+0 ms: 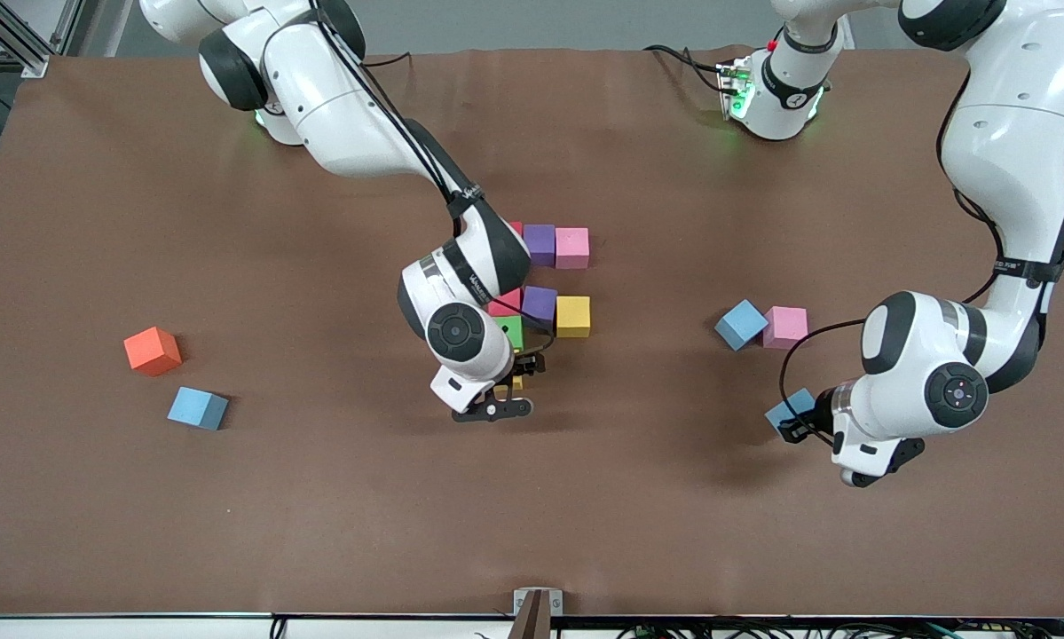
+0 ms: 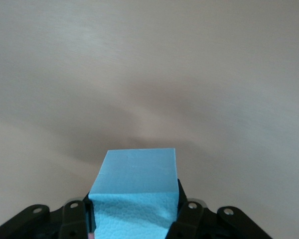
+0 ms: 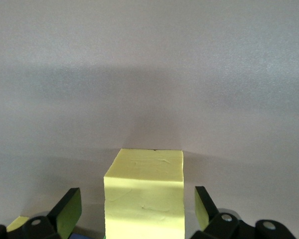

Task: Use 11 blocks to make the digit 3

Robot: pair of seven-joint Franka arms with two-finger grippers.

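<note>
Blocks mostly sit mid-counter in a partial digit; strays lie out toward both ends. Nearest the front camera, left gripper (image 1: 795, 426) is raised at the left arm's end, fingers closed on a light blue block (image 2: 134, 196), so that block is already between the pads, arm bent with wrist well above the counter (image 1: 319, 532). Right gripper (image 1: 507, 383) is down at the near edge of the cluster, fingers (image 3: 67, 211) spread apart on either side of a yellow block (image 3: 144, 191), not touching it; block sits square between them, apparently just set down. Another blue block (image 1: 198, 408) and the orange cube (image 1: 152, 351) lie toward the right arm's end, well apart from the cluster. Farther back: green block (image 1: 511, 331), a red block (image 1: 505, 304), purple block (image 1: 540, 306), second yellow block (image 1: 573, 316); a blue (image 1: 741, 324) and pink block (image 1: 785, 327) touching near the left arm. Farthest row: purple (image 1: 539, 244) and pink (image 1: 572, 248). Next likely move: left arm carries its block to the cluster.
</note>
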